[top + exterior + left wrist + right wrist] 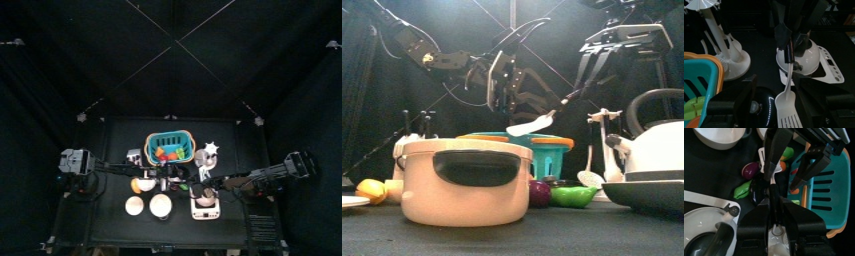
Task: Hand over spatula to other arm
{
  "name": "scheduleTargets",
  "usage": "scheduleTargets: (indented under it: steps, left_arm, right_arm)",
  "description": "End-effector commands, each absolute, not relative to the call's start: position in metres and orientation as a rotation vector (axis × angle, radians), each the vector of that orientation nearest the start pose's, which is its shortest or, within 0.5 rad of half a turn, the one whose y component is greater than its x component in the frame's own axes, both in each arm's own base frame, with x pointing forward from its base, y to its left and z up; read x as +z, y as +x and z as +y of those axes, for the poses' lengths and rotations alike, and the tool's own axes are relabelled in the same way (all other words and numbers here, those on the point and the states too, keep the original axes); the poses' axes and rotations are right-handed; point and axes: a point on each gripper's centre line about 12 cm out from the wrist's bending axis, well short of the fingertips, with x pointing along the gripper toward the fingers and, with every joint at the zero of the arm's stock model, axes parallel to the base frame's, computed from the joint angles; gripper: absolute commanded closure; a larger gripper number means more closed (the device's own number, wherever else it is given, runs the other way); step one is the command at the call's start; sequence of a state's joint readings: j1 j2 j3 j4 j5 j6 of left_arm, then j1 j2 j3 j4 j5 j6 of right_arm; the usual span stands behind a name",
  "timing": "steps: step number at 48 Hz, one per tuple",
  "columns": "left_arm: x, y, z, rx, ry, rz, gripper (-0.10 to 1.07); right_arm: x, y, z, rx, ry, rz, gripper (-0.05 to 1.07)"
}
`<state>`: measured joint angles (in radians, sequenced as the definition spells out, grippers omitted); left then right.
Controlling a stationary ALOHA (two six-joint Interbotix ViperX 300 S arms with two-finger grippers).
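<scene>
- Pale whitish-grey, the spatula (533,122) hangs in the air above the middle of the table, slanting down from the right gripper (587,82), whose jaws are clamped on its slim handle; its slotted blade is the low end.
- From the left wrist we see the same spatula (786,107), blade nearest the camera, with the right gripper's dark fingers closed on the handle further up.
- Our left gripper (500,85) hangs just beside the blade with its jaws spread wide, holding nothing (in the front view it sits left of the spatula, close but apart).
- From the right wrist, the handle (771,170) runs out between the jaws, above a teal basket (821,183) and small toy vegetables (751,170) on the table.
- Risk, as we judge it: the left jaws may close on the blade's thin edge or miss it, because the utensil is slim and tilted; a glancing pinch could twist it in the right gripper's hold.
- Risk: if the right gripper lets go before the left has a firm hold, the spatula would drop into the clutter below, near the basket and the cream pot (462,180).
- Risk: the two grippers are crowded together, so a further approach could knock one against the other.
</scene>
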<state>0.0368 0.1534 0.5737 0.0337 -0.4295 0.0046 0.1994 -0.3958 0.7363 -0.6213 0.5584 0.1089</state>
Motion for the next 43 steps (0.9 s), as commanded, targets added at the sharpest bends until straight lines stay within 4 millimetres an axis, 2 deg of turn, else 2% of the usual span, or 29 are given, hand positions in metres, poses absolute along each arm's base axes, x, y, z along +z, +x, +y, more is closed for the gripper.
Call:
scheduleTargets:
  steps: [1,17,30,37,43]
  left_arm:
    - [0.1934,0.449,0.0142,0.016,0.032,0.257,0.11]
    - [0.1926,0.4545,0.0143,0.015,0.032,0.254,0.4]
    - [0.1926,0.4545,0.0141,0.013,0.037,0.254,0.58]
    - [0.1916,0.4538,0.0155,0.017,0.035,0.257,0.64]
    - [0.1912,0.453,0.0162,0.019,0.034,0.258,0.64]
  right_arm:
    - [0.2588,0.3047,0.0249,0.06,-0.618,0.759,0.49]
    - [0.2583,0.3059,0.0249,0.061,-0.616,0.758,0.49]
    - [0.2549,0.3048,0.0235,0.058,-0.61,0.769,0.48]
    - [0.2546,0.3047,0.023,0.054,-0.595,0.771,0.45]
    - [0.2539,0.3043,0.0233,0.054,-0.574,0.777,0.35]
